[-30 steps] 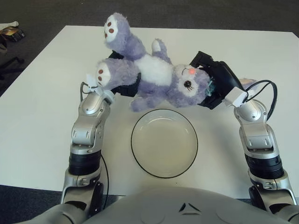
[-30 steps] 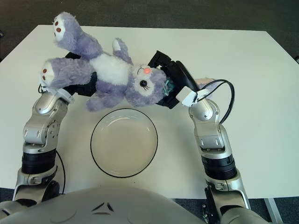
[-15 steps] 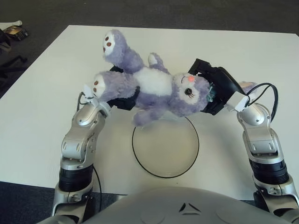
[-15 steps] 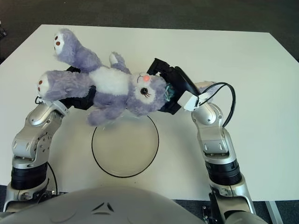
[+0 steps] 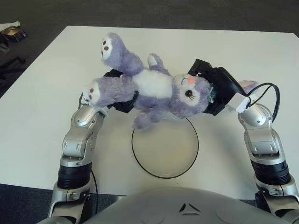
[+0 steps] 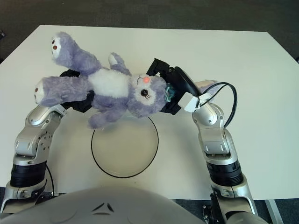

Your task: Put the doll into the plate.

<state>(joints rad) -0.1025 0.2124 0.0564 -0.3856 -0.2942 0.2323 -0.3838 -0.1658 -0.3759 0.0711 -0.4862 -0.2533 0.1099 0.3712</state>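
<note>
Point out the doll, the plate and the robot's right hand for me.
doll (image 5: 152, 86): left eye view, on its white belly.
plate (image 5: 164, 173): left eye view, on the near rim.
right hand (image 5: 216, 93): left eye view, on the black hand behind the doll's head.

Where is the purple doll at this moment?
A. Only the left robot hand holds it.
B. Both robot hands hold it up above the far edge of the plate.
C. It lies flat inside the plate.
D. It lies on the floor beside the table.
B: the doll is carried between the left robot hand and the right robot hand, over the far rim of the plate.
</note>
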